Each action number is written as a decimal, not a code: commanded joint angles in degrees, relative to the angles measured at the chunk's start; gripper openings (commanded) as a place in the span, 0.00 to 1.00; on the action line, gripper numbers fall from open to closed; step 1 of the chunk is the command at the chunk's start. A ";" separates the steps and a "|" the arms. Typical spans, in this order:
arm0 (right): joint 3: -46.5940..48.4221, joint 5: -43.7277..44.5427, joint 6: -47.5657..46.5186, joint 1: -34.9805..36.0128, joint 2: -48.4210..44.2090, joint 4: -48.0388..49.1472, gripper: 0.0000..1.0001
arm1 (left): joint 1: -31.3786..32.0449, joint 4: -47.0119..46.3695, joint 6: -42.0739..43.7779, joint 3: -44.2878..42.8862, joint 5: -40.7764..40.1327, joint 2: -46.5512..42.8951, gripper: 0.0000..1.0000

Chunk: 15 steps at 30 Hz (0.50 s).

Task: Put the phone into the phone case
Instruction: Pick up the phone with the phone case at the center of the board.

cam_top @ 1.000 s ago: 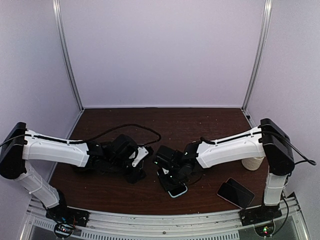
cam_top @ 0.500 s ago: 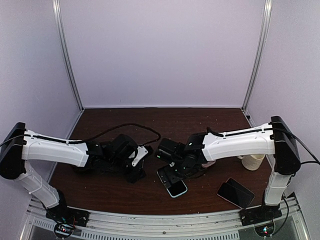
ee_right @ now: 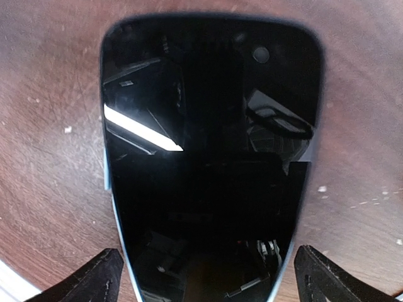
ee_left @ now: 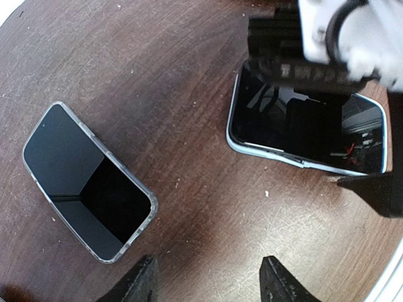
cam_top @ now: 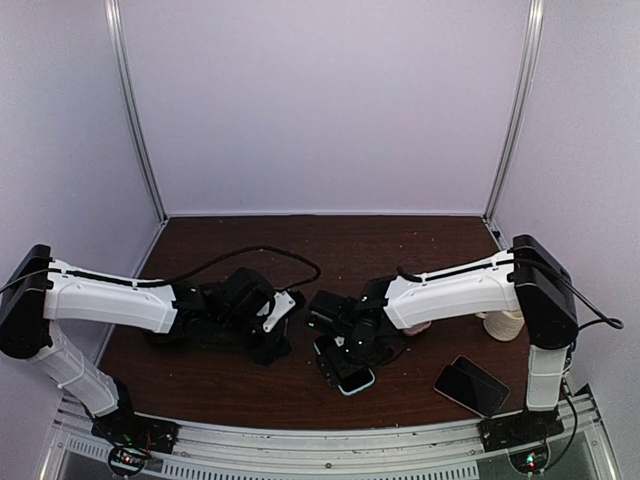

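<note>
The phone (ee_right: pixel 208 157) lies screen up on the table, seated in a light blue phone case (ee_right: pixel 113 207) whose rim shows along its left side. My right gripper (ee_right: pixel 211 274) is open and straddles the phone's near end, one fingertip on each side, not pressing it. From above, the phone (cam_top: pixel 352 378) lies near the front edge, with the right gripper (cam_top: pixel 345 350) low over it. My left gripper (cam_top: pixel 278 340) hovers to its left. In the left wrist view the left gripper (ee_left: pixel 210 274) is open over bare wood, with the phone (ee_left: pixel 308 126) and the case rim (ee_left: pixel 264 151) ahead.
A second dark phone in a clear case (ee_left: pixel 88 182) lies close to my left fingers. Another dark phone (cam_top: pixel 470 385) rests at the front right corner. A mug stands by the right arm. A black cable (cam_top: pixel 250 255) loops across the middle.
My right gripper went from shut to open, lifted back off the phone, then came down again astride it. The left arm has not moved.
</note>
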<state>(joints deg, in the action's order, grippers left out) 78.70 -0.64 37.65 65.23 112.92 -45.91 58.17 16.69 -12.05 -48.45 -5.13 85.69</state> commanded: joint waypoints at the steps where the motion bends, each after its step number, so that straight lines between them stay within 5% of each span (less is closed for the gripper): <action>1: -0.01 -2.42 -0.03 -0.19 1.60 0.76 1.00 | -0.26 -0.43 -0.47 0.10 0.29 -0.46 0.59; 6: 0.45 -1.57 0.13 -0.19 3.31 -0.29 0.99 | -0.33 -0.43 -0.36 0.03 0.21 -0.48 0.59; 15: 0.20 2.73 -0.33 0.15 1.37 -0.27 0.72 | -0.54 -0.72 -0.66 0.06 0.56 -1.16 0.59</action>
<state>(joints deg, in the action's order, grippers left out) 78.94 -1.26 37.65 65.23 114.24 -45.78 58.17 16.71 -12.08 -48.45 -5.13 85.69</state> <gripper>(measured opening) 0.781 0.590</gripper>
